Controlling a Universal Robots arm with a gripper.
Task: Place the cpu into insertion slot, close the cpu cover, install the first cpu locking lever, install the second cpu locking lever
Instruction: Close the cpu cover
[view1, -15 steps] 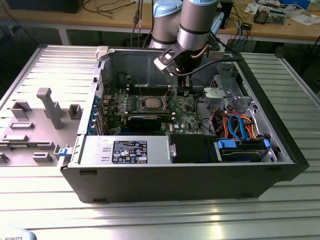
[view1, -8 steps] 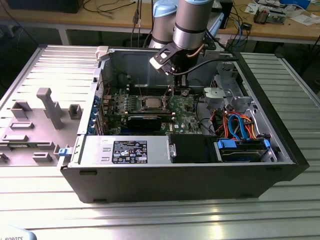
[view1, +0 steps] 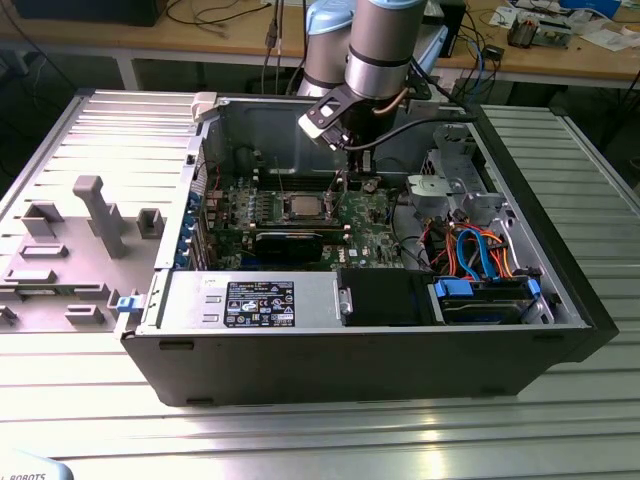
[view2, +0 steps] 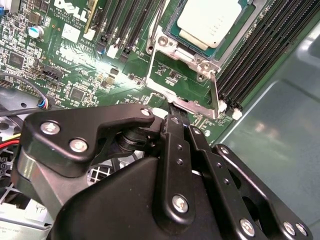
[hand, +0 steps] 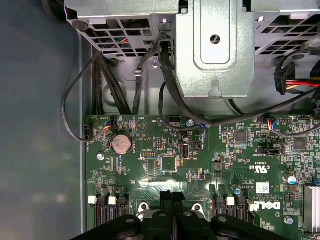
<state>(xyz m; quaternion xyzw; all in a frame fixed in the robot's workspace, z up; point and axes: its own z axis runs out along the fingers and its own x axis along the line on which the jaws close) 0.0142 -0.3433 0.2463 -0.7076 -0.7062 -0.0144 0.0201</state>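
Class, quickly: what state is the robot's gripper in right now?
Gripper: shut, fingers together, nothing visibly held, tips by the cpu cover.

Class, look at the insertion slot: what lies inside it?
The cpu lies in the insertion slot, silver top showing. The slot's contacts beneath it are covered and cannot be seen.

On the motherboard, itself glossy green lacquer, I saw the cpu topped in matt silver-grey metal. The cpu cover, also on the motherboard, was brighter bare metal that caught glints. The gripper looked matt black, its screws shiny. The desk was ribbed metal with a soft sheen.
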